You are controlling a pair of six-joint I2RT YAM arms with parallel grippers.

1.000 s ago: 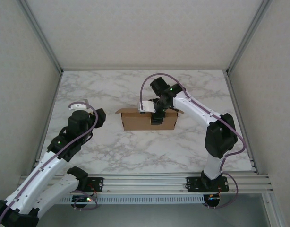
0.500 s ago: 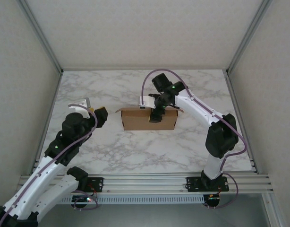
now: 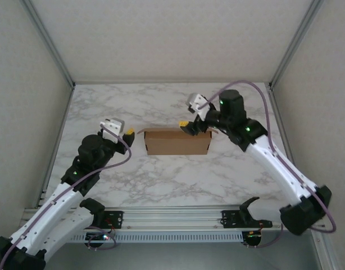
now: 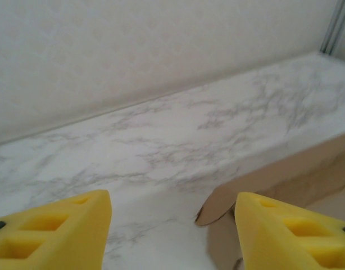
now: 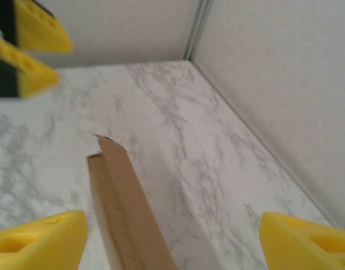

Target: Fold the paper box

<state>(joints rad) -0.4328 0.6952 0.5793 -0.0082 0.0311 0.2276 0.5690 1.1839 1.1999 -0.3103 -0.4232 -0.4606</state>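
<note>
The paper box point(image 3: 178, 143) sits about mid-worktop point(image 3: 161, 180), folded up into a shallow brown block with a little flap poking out at each far corner. The left tool point(image 3: 126, 133) hangs just off its left end, jaws apart with nothing between them. The right tool point(image 3: 190, 126) is over the box's far edge, spread wide, not gripping anything either.
</note>
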